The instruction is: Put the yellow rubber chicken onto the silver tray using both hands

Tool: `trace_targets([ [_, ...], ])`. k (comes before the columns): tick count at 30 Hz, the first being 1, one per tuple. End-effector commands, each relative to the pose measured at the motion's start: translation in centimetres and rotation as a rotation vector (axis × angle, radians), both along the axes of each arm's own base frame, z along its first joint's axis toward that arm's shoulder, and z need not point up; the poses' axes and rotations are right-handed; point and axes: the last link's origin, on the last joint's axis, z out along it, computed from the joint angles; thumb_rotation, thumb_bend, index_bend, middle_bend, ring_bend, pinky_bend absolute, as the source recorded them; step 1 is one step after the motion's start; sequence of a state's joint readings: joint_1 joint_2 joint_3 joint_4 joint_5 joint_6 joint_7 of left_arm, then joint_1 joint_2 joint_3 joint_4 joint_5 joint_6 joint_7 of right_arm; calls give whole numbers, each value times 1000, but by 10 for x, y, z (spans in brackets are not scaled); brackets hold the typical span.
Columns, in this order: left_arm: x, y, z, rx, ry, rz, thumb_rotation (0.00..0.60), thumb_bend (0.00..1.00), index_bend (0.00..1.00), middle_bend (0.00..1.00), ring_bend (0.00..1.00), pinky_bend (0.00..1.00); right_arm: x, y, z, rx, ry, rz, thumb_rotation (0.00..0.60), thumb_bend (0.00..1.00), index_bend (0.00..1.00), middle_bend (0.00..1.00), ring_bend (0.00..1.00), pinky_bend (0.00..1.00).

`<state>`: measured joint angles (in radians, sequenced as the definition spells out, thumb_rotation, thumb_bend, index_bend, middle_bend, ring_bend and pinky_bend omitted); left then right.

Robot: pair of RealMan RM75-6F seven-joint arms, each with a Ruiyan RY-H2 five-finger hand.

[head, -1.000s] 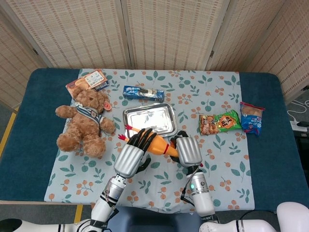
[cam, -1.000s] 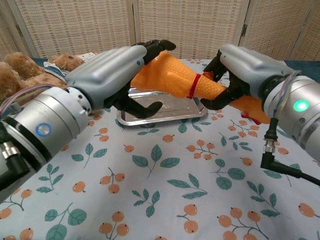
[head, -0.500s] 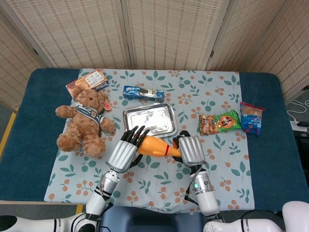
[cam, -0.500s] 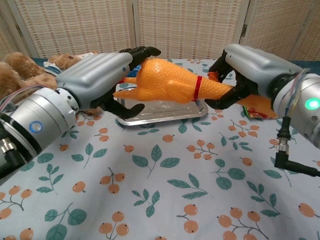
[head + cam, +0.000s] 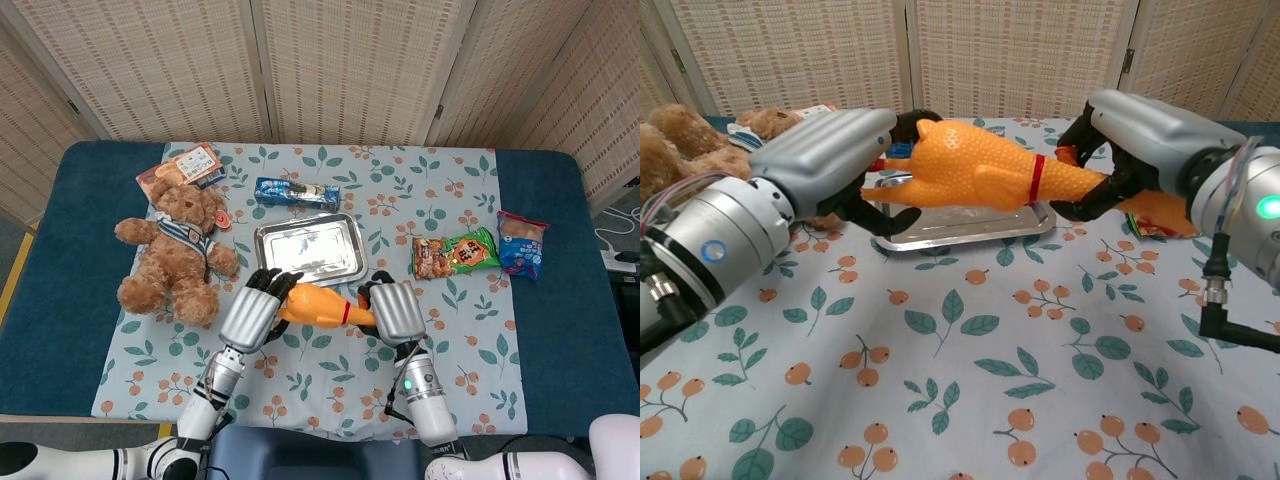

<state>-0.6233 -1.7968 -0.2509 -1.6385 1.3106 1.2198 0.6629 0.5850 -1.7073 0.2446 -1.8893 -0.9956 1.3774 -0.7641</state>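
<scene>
The right hand held the yellow rubber chicken (image 5: 975, 172) aloft beside the silver metal tray (image 5: 308, 250): left hand (image 5: 830, 160) was closing around the legs, right hand (image 5: 1130, 135) clamped neck.

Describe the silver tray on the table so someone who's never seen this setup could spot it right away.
Start at the leaf-and-berry patterned cloth covering the middle of the blue table. Near its centre, just right of the brown teddy bear and just below the blue snack packet, lies the silver tray. It is the only shiny metal item there, a shallow, empty rectangle with rounded corners.
</scene>
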Motion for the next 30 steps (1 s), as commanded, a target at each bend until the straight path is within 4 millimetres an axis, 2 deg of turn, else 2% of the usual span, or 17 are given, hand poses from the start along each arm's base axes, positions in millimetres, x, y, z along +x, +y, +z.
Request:
trace_targets([
  [1,1,-1,-6,-21,-17,9,600,379,369,429,338,284,-2,-1,-6,10,14,-6,600,316,866,587,802,986],
  [4,4,-1,-9,-27,-28,6,600,380,368,419,339,285,1,-1,-10,14,10,-9,600,316,866,587,801,986],
  [7,6,-1,-12,-29,-45,2,600,421,422,453,352,301,2,-1,-13,10,16,-6,600,316,866,587,801,986],
  [11,7,0,-15,-19,-75,5,600,560,611,607,446,368,0,-2,-15,11,31,-16,600,316,866,587,801,986],
  [16,4,3,-17,5,-93,5,600,739,797,778,579,468,-2,-4,-14,9,34,-23,600,316,867,587,801,986],
  [24,-2,5,-23,-12,-71,9,600,827,863,851,658,528,-3,-3,-15,17,36,-24,600,316,867,587,801,986],
  [28,-2,5,-23,-18,-72,15,600,824,870,859,667,531,-3,-4,-14,17,33,-24,600,316,866,587,802,986],
  [30,-1,4,-21,-18,-102,15,600,783,852,849,666,522,-3,-4,-13,17,31,-23,600,316,866,587,801,986],
])
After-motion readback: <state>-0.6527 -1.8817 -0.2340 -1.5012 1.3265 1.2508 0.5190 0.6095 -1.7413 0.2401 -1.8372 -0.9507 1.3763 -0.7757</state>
